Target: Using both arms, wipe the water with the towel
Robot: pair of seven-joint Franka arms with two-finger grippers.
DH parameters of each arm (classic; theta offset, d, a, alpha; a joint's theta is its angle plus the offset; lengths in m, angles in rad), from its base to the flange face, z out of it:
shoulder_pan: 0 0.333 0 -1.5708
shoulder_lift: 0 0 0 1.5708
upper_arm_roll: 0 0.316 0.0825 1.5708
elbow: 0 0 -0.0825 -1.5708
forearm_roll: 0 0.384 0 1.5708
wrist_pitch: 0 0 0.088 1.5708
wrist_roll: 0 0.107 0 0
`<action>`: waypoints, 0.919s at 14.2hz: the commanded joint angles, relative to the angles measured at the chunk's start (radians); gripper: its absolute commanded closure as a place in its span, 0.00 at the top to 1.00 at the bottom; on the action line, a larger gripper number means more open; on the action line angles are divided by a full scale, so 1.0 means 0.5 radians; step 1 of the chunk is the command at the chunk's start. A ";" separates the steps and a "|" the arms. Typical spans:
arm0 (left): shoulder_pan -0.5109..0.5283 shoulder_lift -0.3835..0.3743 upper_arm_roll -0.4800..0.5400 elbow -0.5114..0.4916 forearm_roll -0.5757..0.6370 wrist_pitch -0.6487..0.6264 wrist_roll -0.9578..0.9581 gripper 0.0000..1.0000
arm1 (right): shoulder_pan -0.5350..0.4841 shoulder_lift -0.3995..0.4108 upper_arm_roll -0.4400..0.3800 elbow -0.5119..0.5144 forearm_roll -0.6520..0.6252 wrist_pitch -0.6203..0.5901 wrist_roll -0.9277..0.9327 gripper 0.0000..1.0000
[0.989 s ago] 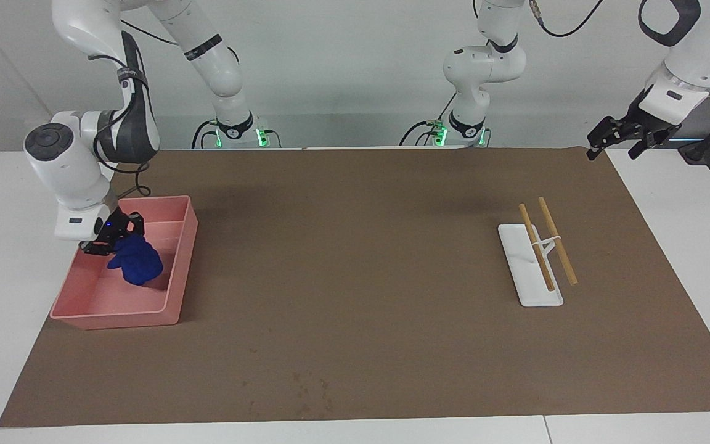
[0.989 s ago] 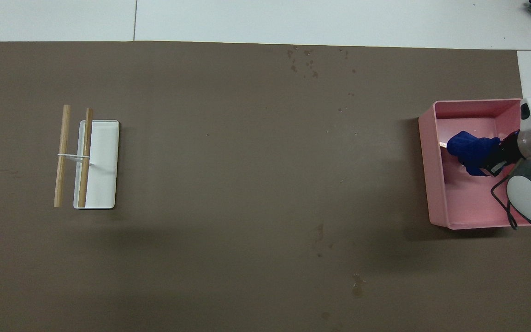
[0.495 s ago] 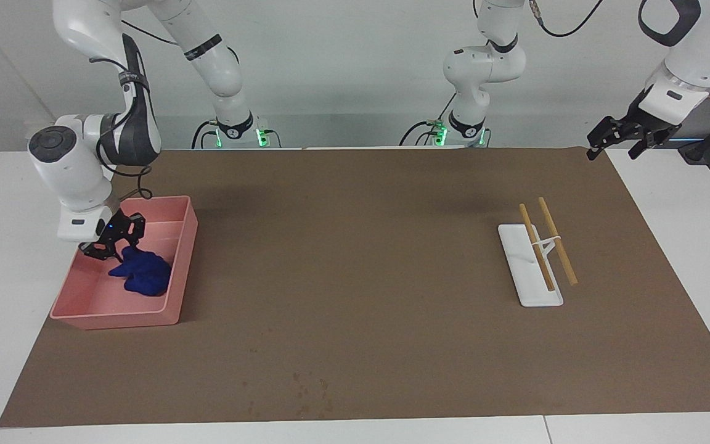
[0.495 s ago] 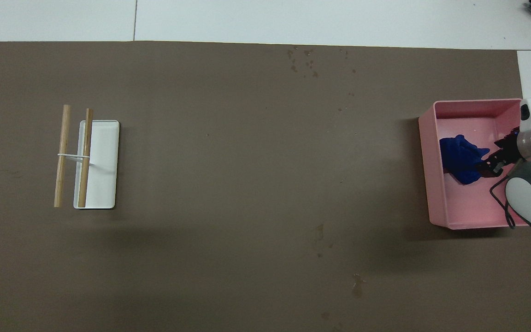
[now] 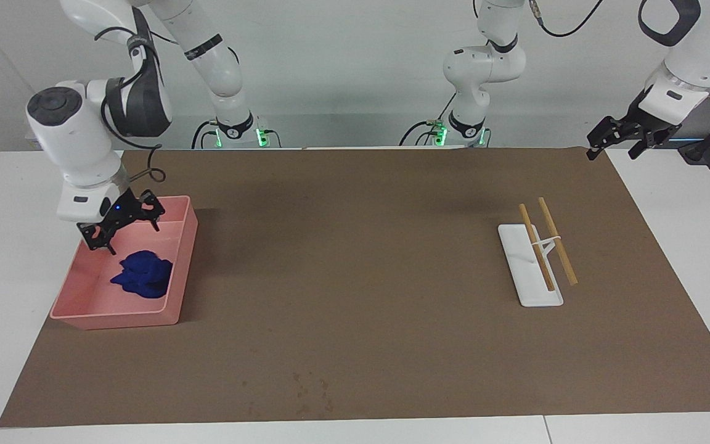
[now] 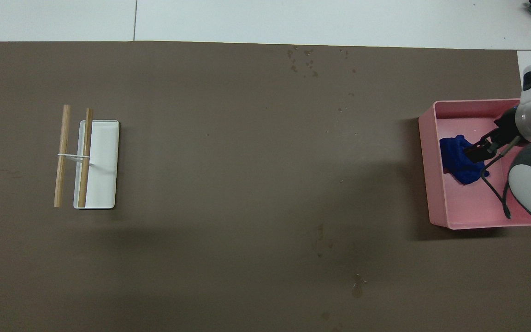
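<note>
With the towel (image 5: 143, 275) lying loose in the pink tray (image 5: 183, 266) at the right arm's end, the empty, wide-open right claw (image 5: 122, 223) over it should lift straight clear, while the open left claw (image 5: 617, 140) waits.

Pink tray (image 5: 183, 259), white rack (image 5: 524, 271) with two wooden sticks (image 5: 557, 240).

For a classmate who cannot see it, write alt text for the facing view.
A blue towel lies crumpled in a pink tray with the right pincer open just above it. The left pincer hangs open over the mat's corner, near a white rack.
</note>
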 commanded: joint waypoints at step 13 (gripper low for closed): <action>-0.006 -0.039 0.004 -0.038 -0.019 0.008 -0.024 1.00 | -0.077 -0.640 0.291 0.158 0.748 -0.211 0.572 1.00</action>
